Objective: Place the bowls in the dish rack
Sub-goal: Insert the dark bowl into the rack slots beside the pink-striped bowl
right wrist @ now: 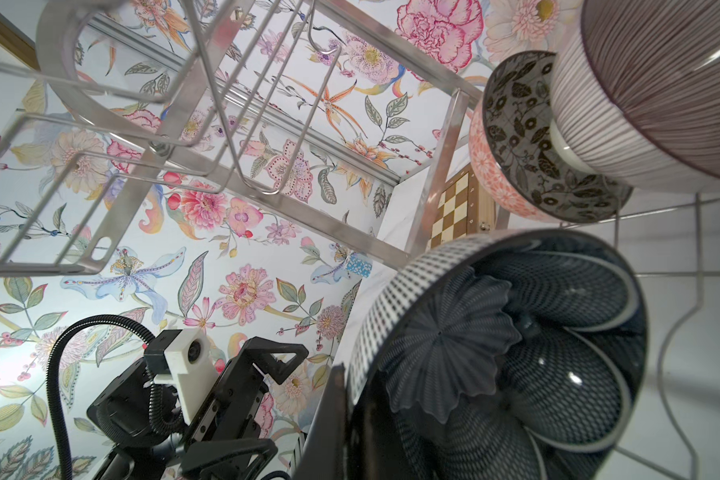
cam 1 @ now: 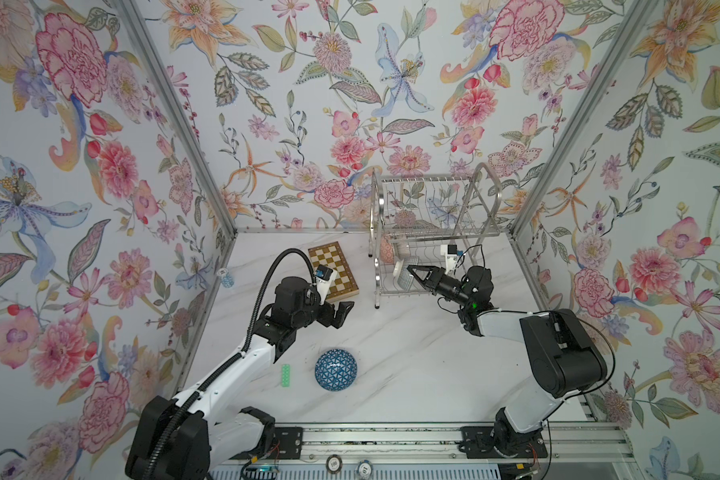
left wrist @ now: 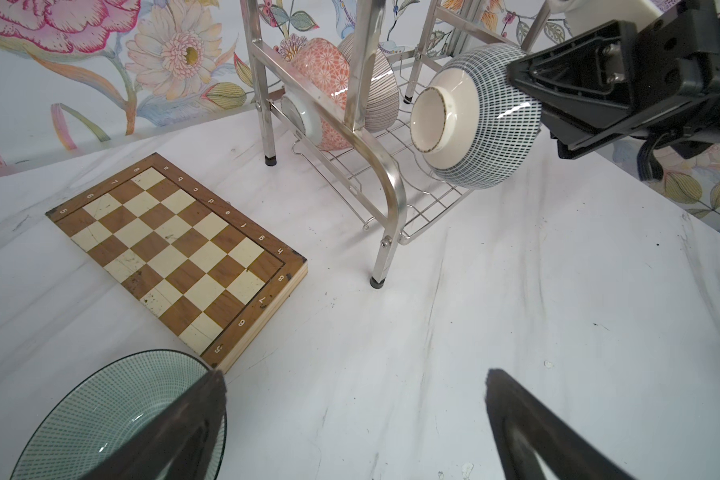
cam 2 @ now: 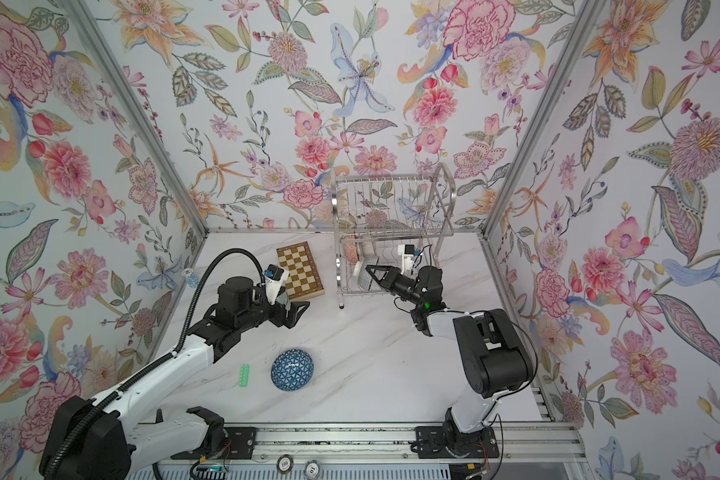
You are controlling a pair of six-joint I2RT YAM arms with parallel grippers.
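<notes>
- Floral-papered walls (cam 1: 308, 104) enclose a white marbled counter (cam 1: 412, 365); the dish rack (cam 1: 433, 237) stands at its back.
- Right hand (cam 1: 411, 271) pinches the rim of a dash-patterned bowl (left wrist: 474, 124), tipped on edge at the rack's lower shelf.
- Red-latticed bowl (left wrist: 325, 66) and striped bowl (left wrist: 381, 104) stand on edge there too.
- Left hand (cam 1: 342, 312) is spread wide over a green bowl (left wrist: 113, 411) beside the chessboard (cam 1: 333, 272).
- Blue bowl (cam 1: 336, 370) sits near the counter's front.

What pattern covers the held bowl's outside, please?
Dark dashes on white; bowl clearest in left wrist view.
</notes>
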